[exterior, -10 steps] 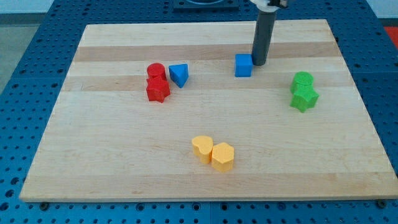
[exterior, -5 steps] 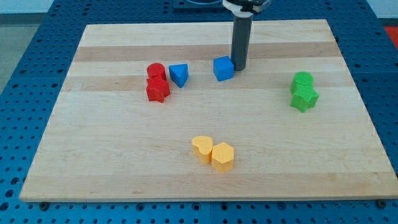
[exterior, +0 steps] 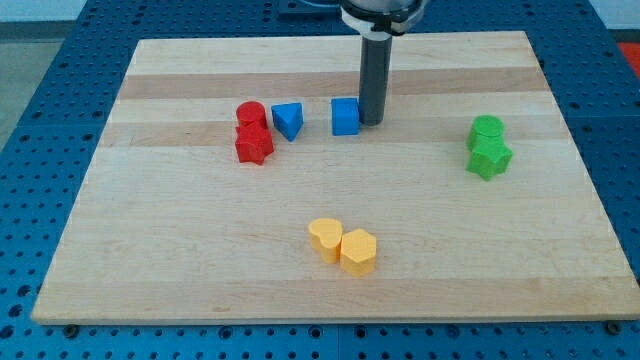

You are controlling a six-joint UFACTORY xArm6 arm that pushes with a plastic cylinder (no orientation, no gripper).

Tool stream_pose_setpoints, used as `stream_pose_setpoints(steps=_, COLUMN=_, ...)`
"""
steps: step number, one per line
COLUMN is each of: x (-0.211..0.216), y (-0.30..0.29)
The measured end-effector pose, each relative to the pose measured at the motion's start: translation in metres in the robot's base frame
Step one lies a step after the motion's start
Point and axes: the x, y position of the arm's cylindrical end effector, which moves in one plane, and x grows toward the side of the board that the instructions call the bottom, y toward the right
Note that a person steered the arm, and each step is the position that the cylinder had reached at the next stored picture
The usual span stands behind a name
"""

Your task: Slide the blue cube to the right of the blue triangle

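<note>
The blue cube (exterior: 345, 116) sits on the wooden board in the upper middle. The blue triangle (exterior: 288, 120) lies a short way to its left, with a small gap between them. My tip (exterior: 370, 122) touches the cube's right side; the dark rod rises from there to the view's top.
A red cylinder (exterior: 250, 114) and a red star-like block (exterior: 253, 145) sit just left of the triangle. Two green blocks (exterior: 488, 146) stand at the right. Two yellow blocks (exterior: 343, 245) lie at the lower middle. The board's (exterior: 150, 250) edges frame all of them.
My tip has moved left and slightly down, pushing the blue cube left toward the blue triangle. The other blocks have not moved.
</note>
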Motion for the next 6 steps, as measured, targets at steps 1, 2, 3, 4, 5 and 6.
stream_pose_setpoints(steps=1, x=0.003, y=-0.004)
stream_pose_setpoints(steps=2, x=0.002, y=0.005)
stream_pose_setpoints(steps=3, x=-0.012, y=0.007)
stream_pose_setpoints(steps=4, x=-0.015, y=0.005)
stream_pose_setpoints(steps=5, x=-0.015, y=0.001)
stream_pose_setpoints(steps=6, x=-0.015, y=-0.013)
